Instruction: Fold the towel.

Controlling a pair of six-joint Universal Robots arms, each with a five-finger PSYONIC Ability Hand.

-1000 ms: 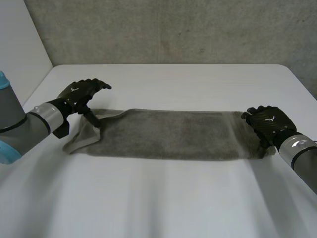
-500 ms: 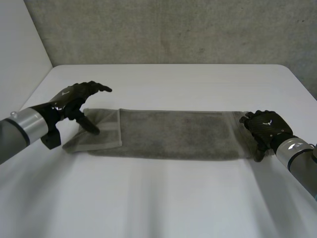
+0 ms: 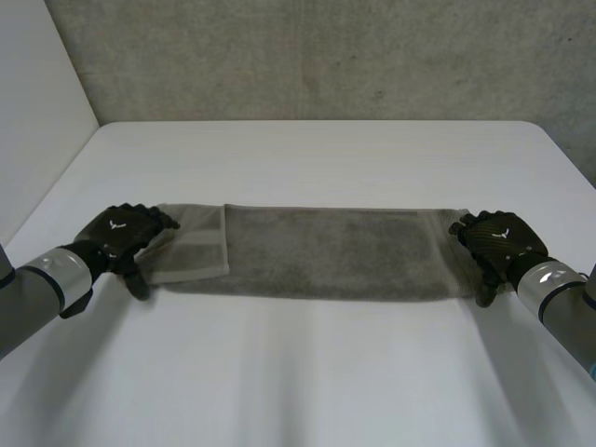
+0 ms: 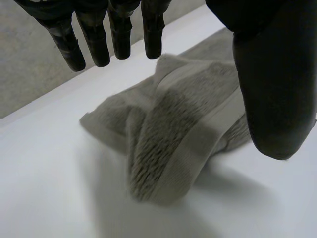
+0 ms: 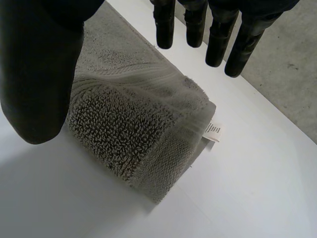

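The towel (image 3: 326,251) lies flat on the white counter (image 3: 317,372), a long grey strip running across it from the left hand to the right hand. Its left end is turned over on itself in a lighter flap (image 3: 191,247).

Left hand (image 3: 119,237): positioned at the towel's left end. In the head view its back covers the fingers and the towel's outer edge, so contact cannot be confirmed there. In the left wrist view the fingers (image 4: 119,29) are extended and spread away from the thumb (image 4: 272,74), with nothing held between them. The rumpled towel end lies below the palm. The thumb tip overlaps the towel's border, and I cannot tell whether it touches.

Right hand (image 3: 498,240): positioned at the towel's right end, covering that corner in the head view. In the right wrist view the fingers (image 5: 218,39) are straight and apart from the thumb (image 5: 39,64), grasping nothing. The folded corner lies beneath the palm, and a small white label (image 5: 212,130) juts from its edge. The print on the label is illegible.
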